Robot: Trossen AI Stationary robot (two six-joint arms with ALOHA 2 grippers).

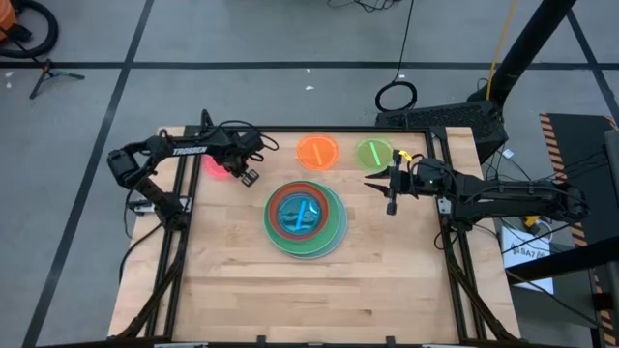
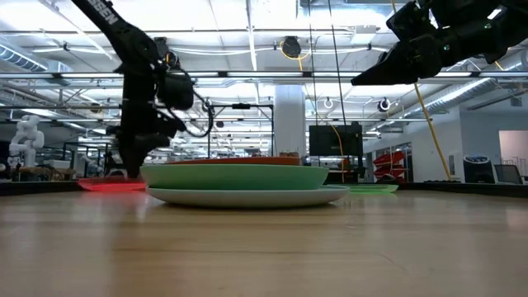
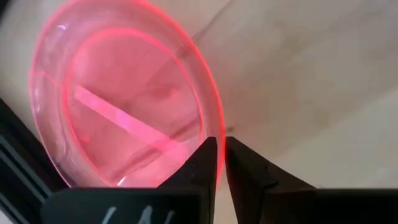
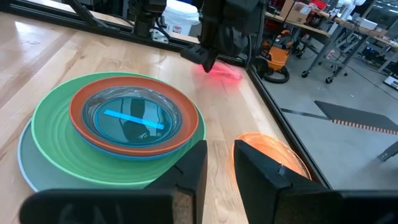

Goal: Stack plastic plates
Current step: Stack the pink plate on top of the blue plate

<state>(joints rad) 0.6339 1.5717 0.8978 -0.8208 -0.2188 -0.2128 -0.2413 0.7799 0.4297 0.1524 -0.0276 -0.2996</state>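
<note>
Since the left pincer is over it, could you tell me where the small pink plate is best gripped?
Probably at the raised rim of the pink plate, on the side toward the table's middle. It lies flat, so only the rim offers an edge, and the left pincer is already closed on it.

The pink plate [image 1: 215, 165] lies mostly hidden under the left hand [image 1: 250, 175] from above.

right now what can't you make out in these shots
- Pink plate: high view, mostly covered by the left end effector.
- Stack: low view shows only edges; upper plates hidden.
- Lime plate: low view, a sliver behind the stack.
- Orange plate: right wrist view, partly behind the right end effector.
</note>
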